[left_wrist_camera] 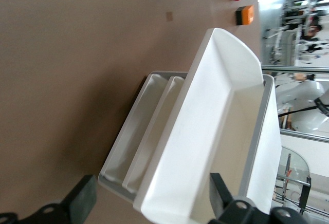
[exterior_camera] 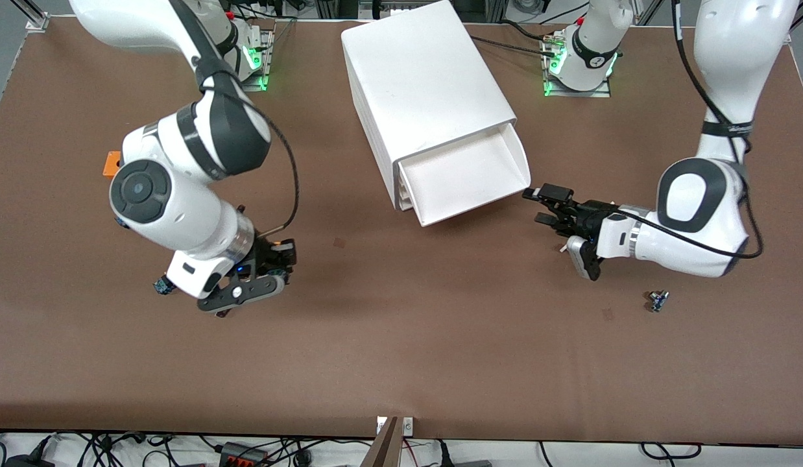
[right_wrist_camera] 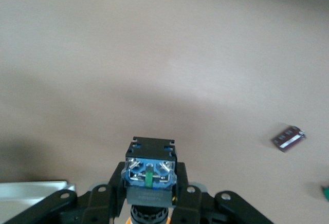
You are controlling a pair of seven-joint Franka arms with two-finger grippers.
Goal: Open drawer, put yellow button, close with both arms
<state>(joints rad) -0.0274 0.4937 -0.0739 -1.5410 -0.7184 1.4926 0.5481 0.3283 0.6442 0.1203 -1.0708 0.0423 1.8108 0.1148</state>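
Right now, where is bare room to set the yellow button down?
The open drawer is bare inside. The table nearer the camera than the cabinet is mostly bare too. Crowded: the drawer's corner beside the open left tool. The right tool holds the yellow button.

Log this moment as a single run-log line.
drawer: open, empty | right gripper: shut on yellow button, above table | left gripper: open, beside drawer front

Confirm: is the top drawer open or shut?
Open. The drawer juts out of the cabinet, its tray bare; left claw beside it.
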